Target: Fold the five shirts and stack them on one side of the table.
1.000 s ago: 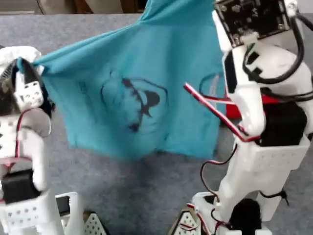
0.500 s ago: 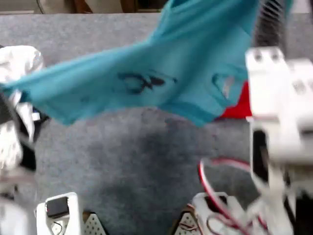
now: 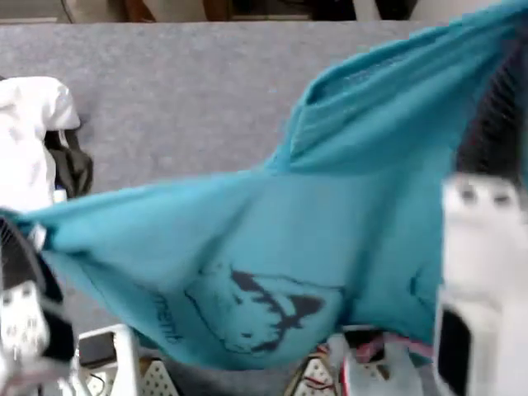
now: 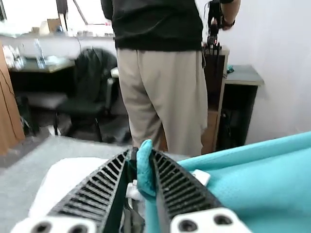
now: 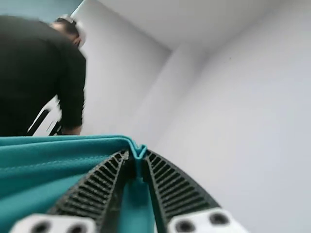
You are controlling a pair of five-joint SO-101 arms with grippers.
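Left hand [image 4: 142,155] pinching teal shirt [image 3: 346,239] — grey table [image 3: 165,99], white wall [image 5: 243,97]

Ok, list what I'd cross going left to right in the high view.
White shirt → dark cloth → dark print on the teal shirt → white arm at the right edge.

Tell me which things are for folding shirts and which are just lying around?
For the job: teal shirt, pinched by left gripper and right gripper; white cloth and dark cloth on the table, probably shirts.
Just lying about: office chair, side cabinet.
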